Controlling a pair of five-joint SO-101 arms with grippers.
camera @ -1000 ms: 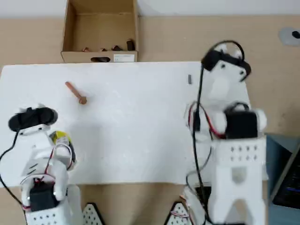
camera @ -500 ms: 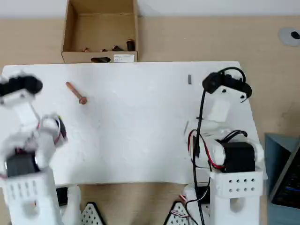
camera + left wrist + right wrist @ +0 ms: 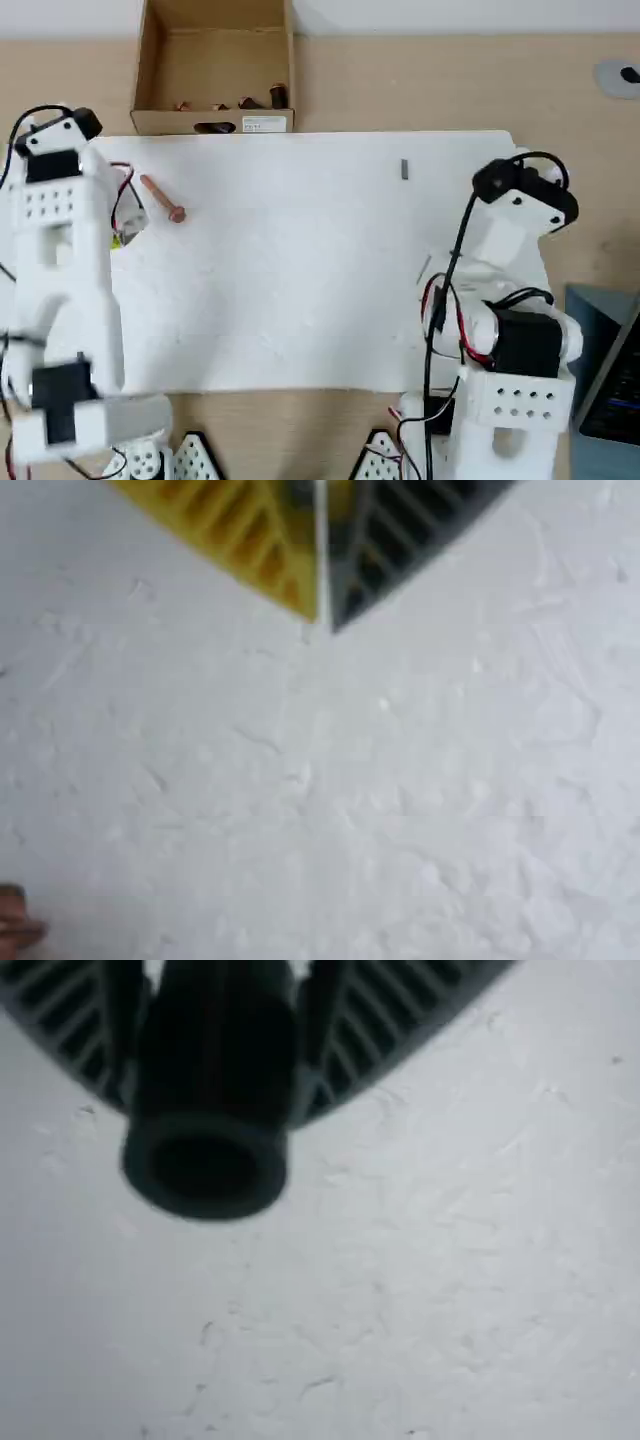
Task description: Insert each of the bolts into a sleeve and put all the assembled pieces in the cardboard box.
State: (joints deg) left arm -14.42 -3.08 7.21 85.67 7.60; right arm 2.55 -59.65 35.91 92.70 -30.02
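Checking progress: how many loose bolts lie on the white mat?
1: the bolt lies on the white mat, toward its left end, near the cardboard box. Pieces inside the box are too small to count.

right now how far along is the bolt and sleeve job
Done: some pieces lie in the box. In hand: the right claw grips a black sleeve; the left claw is shut on nothing. Left: one bolt lies loose on the white sheet, as does a small grey piece, maybe another sleeve.
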